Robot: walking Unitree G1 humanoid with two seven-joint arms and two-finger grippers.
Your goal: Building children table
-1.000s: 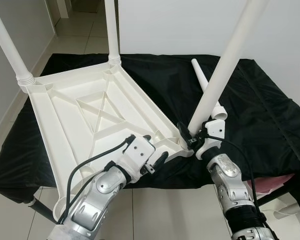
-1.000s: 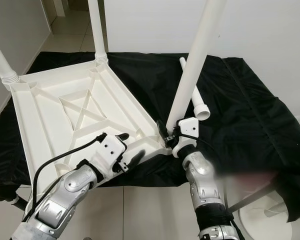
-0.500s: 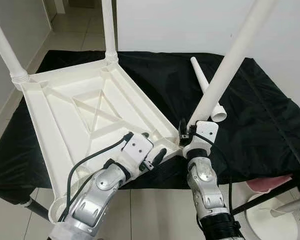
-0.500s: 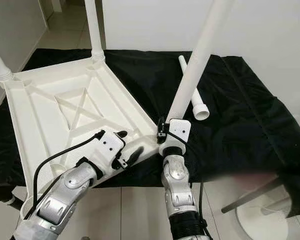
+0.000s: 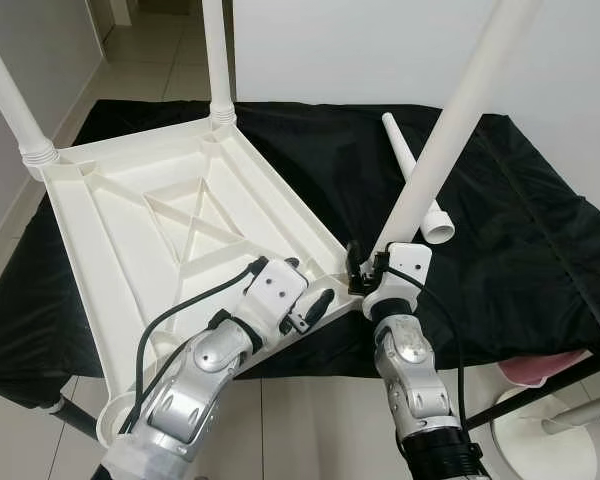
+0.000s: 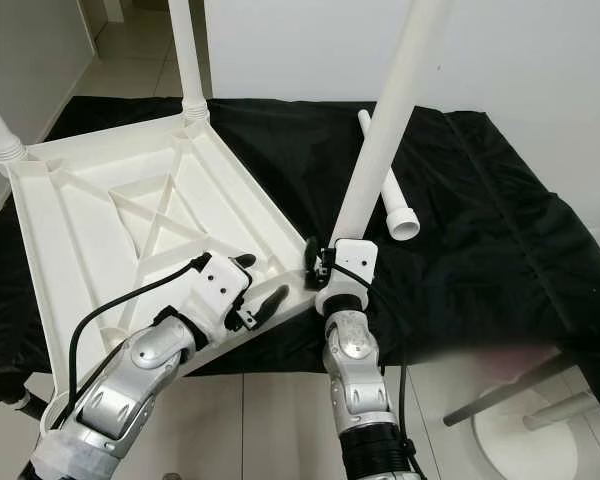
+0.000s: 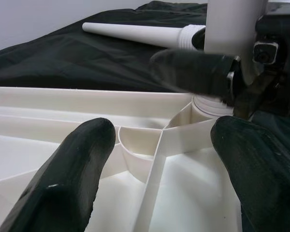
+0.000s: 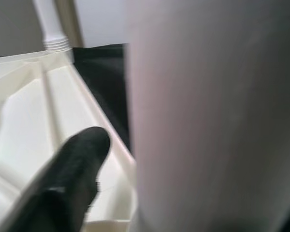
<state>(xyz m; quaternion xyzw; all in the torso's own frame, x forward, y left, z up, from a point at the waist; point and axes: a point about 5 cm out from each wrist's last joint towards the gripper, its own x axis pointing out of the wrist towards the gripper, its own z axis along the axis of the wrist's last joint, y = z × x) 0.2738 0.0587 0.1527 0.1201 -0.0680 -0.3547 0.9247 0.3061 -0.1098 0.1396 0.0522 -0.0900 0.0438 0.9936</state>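
So the white plastic tabletop (image 5: 170,230) is lying upside down on a surface draped in black cloth (image 5: 520,230), ribbed underside facing up, with its near edge hanging out past the cloth toward the robot. Two white legs are already standing in the far corners, one at about 10 o'clock (image 5: 15,100) and one at about 12 o'clock (image 5: 216,60). A third leg (image 5: 450,130) rises tilted out of the near corner at roughly 4 o'clock on the tabletop, leaning away to the upper right. The right gripper (image 5: 365,272) is open at the base of that leg right where it meets the corner socket; in the right wrist view the leg (image 8: 208,116) looms huge and blurry with one black finger (image 8: 72,169) beside it. The left gripper (image 5: 305,290) has its fingers spread apart over the tabletop's near rim just left of that corner, and the left wrist view shows both fingers (image 7: 72,169) either side of the ribs, not gripping anything. A fourth loose leg (image 5: 415,175) lies flat on the cloth at 2 o'clock, just behind the tilted one.
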